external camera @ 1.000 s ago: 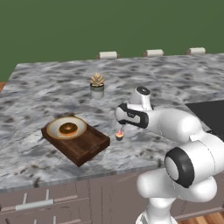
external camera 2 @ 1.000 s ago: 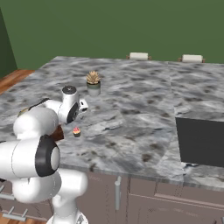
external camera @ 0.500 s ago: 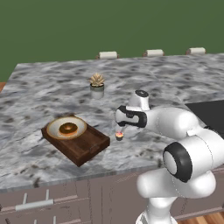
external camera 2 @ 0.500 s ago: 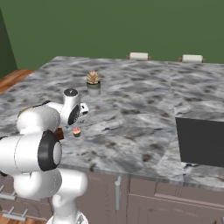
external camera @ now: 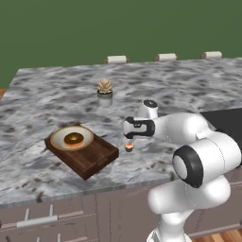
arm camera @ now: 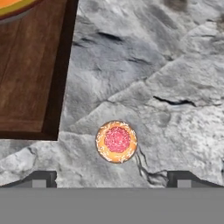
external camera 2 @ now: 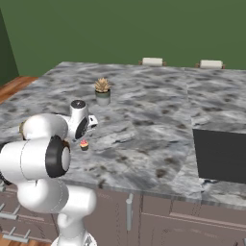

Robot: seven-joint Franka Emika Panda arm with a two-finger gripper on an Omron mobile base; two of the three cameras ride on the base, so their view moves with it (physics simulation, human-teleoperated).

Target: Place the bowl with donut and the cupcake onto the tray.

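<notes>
Above the cupcake (arm camera: 116, 141) my gripper (arm camera: 112, 178) had sunk a little lower than before — jaws spread wide, holding nothing — beside the tray (arm camera: 30, 78).

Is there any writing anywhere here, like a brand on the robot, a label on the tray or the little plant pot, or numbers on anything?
None: no words, numbers or signs can be read in any view.
Tray: plain dark wood, no label.
Bowl and donut: no marking.
Cupcake: only sprinkles around the frosting.
Plant pot: plain grey.
Robot arm: white shells, dark joints, no brand visible.
</notes>
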